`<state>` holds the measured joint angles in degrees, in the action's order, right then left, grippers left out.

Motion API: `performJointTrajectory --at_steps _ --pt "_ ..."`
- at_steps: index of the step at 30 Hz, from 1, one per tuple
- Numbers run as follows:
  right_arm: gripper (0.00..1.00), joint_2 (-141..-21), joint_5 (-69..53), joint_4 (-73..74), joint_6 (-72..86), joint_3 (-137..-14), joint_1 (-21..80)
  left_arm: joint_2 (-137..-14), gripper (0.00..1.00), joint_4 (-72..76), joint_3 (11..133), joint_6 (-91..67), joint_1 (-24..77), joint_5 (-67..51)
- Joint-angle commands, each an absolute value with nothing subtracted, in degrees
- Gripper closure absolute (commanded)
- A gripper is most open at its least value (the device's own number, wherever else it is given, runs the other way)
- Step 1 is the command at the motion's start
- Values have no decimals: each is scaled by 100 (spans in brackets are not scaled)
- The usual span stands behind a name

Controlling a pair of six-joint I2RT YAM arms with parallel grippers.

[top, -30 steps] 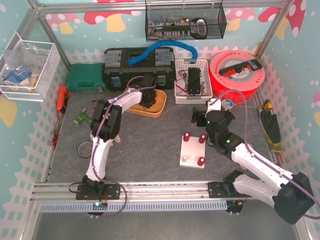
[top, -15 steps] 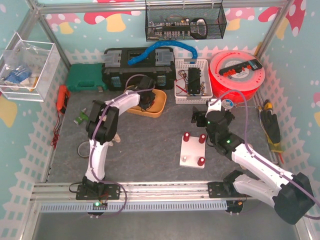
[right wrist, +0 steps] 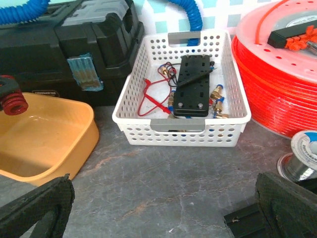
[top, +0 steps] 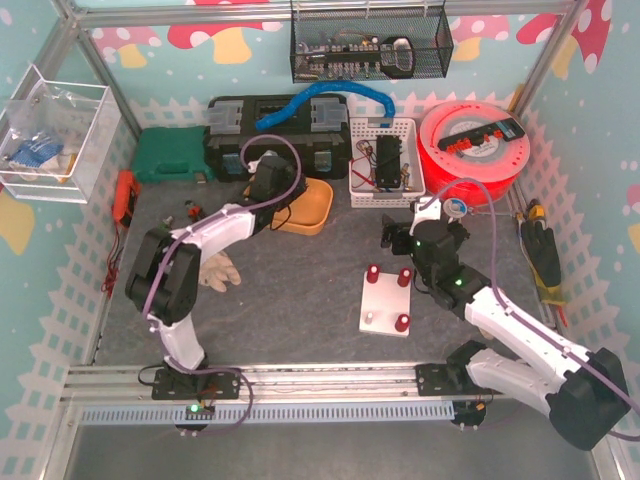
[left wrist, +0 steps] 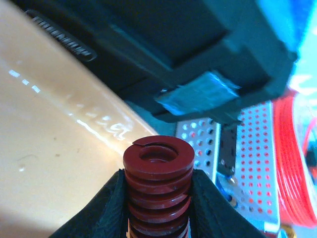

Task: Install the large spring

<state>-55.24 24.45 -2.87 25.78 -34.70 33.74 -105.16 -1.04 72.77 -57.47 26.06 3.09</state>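
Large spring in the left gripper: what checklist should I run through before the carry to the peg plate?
1. Grip on large spring by left gripper: ok, clamped between its fingers.
2. Spring raised above yellow tray rim: ok, judging by the right wrist view.
3. A free peg on white plate: ok, the other three carry red pieces.
4. The right gripper open and off the plate: ok.
5. Spring square enough to drop over the peg: cannot tell.
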Motion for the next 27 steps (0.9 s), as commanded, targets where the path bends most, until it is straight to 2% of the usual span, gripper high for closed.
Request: performJointTrajectory --at_steps 1,6,11,22,27 --pt "1 -5249 2067 55 2627 -3760 3341 -9810 86 1703 6616 -4123 2822 -97" --pt "2 -5085 1651 621 2870 -4022 3340 -9087 85 3370 5401 -2646 3241 -612" --pt "6 -5065 657 972 2894 -4348 3344 -8777 85 4027 4723 -1541 3592 -885" --pt "29 -5479 -1001 1556 2971 -5080 3377 -8207 86 5611 2973 519 4518 -560" --pt "39 -5733 -1080 1763 2951 -5307 3634 -8114 90 6318 2297 1000 5098 104"
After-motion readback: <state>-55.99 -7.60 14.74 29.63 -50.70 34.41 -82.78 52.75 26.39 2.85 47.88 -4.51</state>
